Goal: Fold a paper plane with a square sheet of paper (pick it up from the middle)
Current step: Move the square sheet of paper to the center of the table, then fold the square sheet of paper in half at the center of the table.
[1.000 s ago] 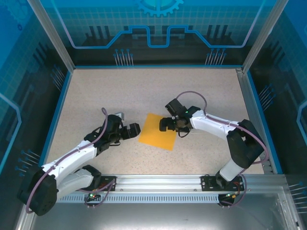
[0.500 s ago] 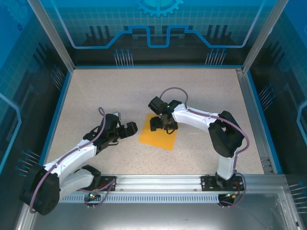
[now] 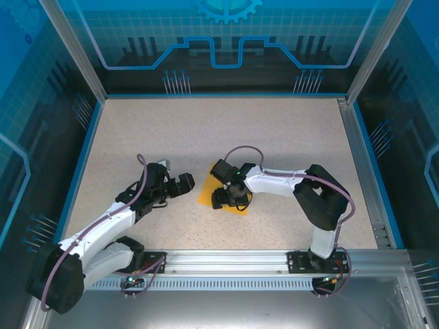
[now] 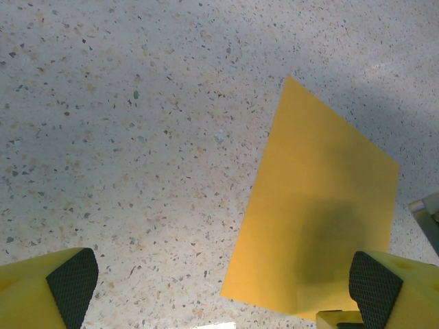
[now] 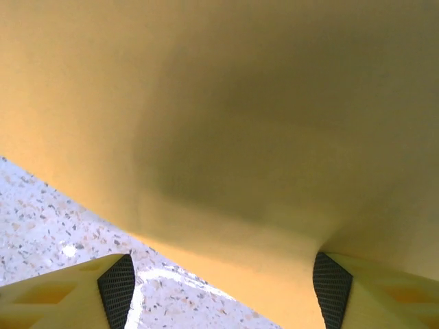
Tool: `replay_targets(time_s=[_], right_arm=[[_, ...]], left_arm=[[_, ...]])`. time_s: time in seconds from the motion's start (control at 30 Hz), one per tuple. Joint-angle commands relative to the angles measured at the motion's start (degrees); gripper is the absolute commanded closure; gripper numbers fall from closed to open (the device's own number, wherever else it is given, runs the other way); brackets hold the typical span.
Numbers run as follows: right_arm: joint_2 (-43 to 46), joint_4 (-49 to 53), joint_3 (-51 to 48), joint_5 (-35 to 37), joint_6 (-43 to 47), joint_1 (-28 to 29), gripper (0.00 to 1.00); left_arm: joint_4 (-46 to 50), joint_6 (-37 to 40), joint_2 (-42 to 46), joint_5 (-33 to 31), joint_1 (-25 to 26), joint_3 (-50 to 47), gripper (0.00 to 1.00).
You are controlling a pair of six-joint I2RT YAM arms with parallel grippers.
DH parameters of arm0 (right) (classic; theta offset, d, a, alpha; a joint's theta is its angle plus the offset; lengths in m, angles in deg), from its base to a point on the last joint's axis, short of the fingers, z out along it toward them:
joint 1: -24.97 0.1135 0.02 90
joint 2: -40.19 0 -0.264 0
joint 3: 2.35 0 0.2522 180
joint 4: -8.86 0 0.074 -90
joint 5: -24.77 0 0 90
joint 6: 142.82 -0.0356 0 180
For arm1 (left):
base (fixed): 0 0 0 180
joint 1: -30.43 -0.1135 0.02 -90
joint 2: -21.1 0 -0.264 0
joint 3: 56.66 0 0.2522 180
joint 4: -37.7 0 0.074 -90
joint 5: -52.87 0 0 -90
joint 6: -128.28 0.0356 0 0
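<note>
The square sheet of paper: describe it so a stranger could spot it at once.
On the speckled table, look near the middle. The square sheet of paper lies there, partly under the right hand, the left hand just beside it. It is the one orange-yellow thing in view.

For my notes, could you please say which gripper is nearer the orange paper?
Right. The right gripper is over the square sheet of paper; the left gripper sits beside its left edge.

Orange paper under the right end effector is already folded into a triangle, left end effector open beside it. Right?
No: the left wrist view shows the paper as an unfolded four-sided sheet, the right end effector over it, left end effector open beside it.
</note>
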Motion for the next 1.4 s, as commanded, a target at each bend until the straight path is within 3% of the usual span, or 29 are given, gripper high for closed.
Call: replay_targets(time_s=[0.0,0.2,0.37,0.47,0.57,0.8,0.97,1.37], right_arm=[[2.97,1.05,-4.69,-0.56,-0.5,-1.13,0.27],[7.8,1.82,-9.35,-1.07,3.33,-5.21,0.25],[9.7,5.61,-4.62,1.81,5.81,-4.99,0.23],[11.85,4.93,-5.22,4.25,3.79,-6.53,0.21],[14.11,-1.24,-9.49,0.37,1.87,-11.08,0.26],[19.21,-18.65,-20.67,-11.27,-2.34,-23.28,0.31],[17.93,-21.27,-20.89,-13.41,-2.43,-25.74,0.31],[11.5,-24.19,-20.72,-14.8,-3.09,-26.28,0.33]], left_arm=[[1.12,0.15,1.05,1.68,-0.55,-0.9,0.02],[0.29,0.24,1.29,3.75,-0.49,-0.94,0.01],[-1.57,0.24,1.14,7.26,-0.5,-1.18,0.02],[-3.76,1.01,0.32,11.71,-0.51,-1.02,0.02],[-8.06,1.79,-2.75,18.94,-0.4,0.11,0.02],[-10.42,2.23,-18.25,24.75,2.1,9.56,0.27],[-10.97,2.33,-27.41,25.26,6.08,15.93,0.44],[-10.64,3.39,-35.41,24.77,6.6,16.57,0.49]])
